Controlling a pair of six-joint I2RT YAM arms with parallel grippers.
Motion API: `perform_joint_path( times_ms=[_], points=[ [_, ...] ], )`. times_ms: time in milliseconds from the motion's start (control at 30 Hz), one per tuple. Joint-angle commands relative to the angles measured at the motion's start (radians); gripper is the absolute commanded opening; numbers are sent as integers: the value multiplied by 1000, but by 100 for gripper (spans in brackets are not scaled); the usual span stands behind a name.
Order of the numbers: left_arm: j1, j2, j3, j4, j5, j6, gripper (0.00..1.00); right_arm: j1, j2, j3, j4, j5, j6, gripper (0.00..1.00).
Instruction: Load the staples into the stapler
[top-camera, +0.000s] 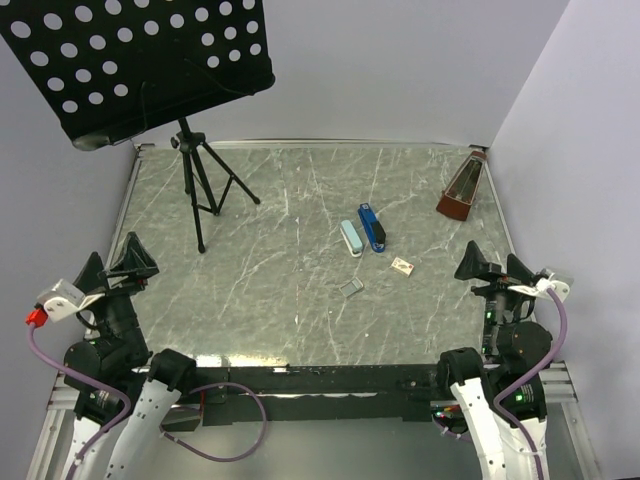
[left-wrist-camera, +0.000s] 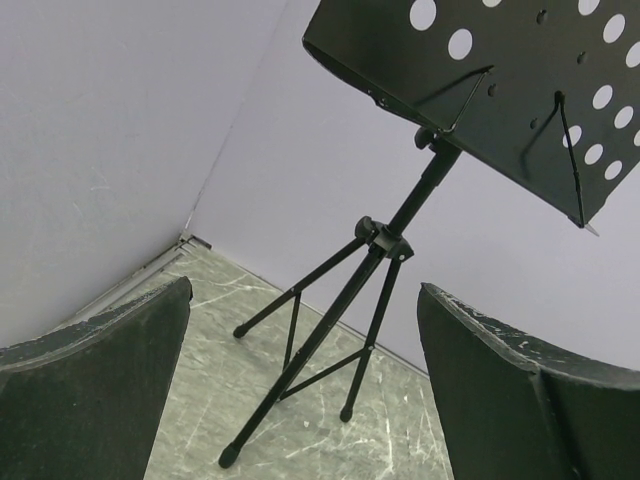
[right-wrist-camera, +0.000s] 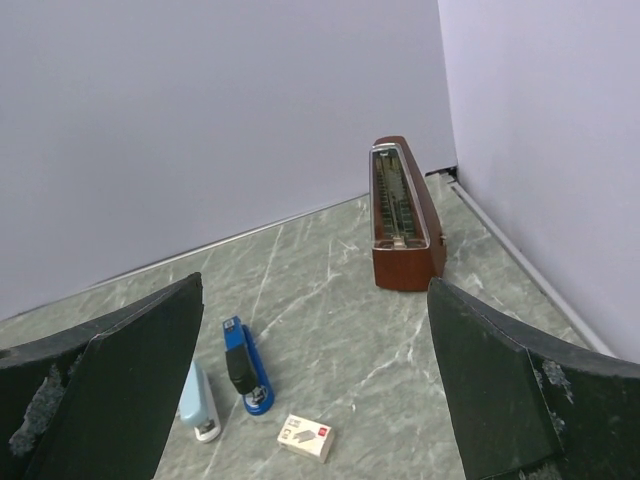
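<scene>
No text legible anywhere, small whitish staple box (right-wrist-camera: 305, 438) carrying a red mark and grey print on its top, too small to read, metronome (right-wrist-camera: 404, 215) face showing fine scale lines, figures not discernible

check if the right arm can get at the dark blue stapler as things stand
Probably yes: the right gripper is open, and bare table lies between it and the stapler. Only the small box sits near that path, low and flat.

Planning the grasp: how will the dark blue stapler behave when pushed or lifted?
The dark blue stapler lies flat on the table, so it likely slides or pivots, not rolls. Slim, so probably light and easy to pinch.
</scene>
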Motion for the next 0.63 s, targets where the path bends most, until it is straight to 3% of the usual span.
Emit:
perform_joint_path(
  times_ms=[0, 600],
  points=[
    [14, -40, -8, 43, 12, 0, 99, 2, -20, -22, 36, 18, -24, 100],
    [56, -16, -21, 55, 47, -17, 99, 2, -20, -33, 46, 61, -41, 100]
  ],
)
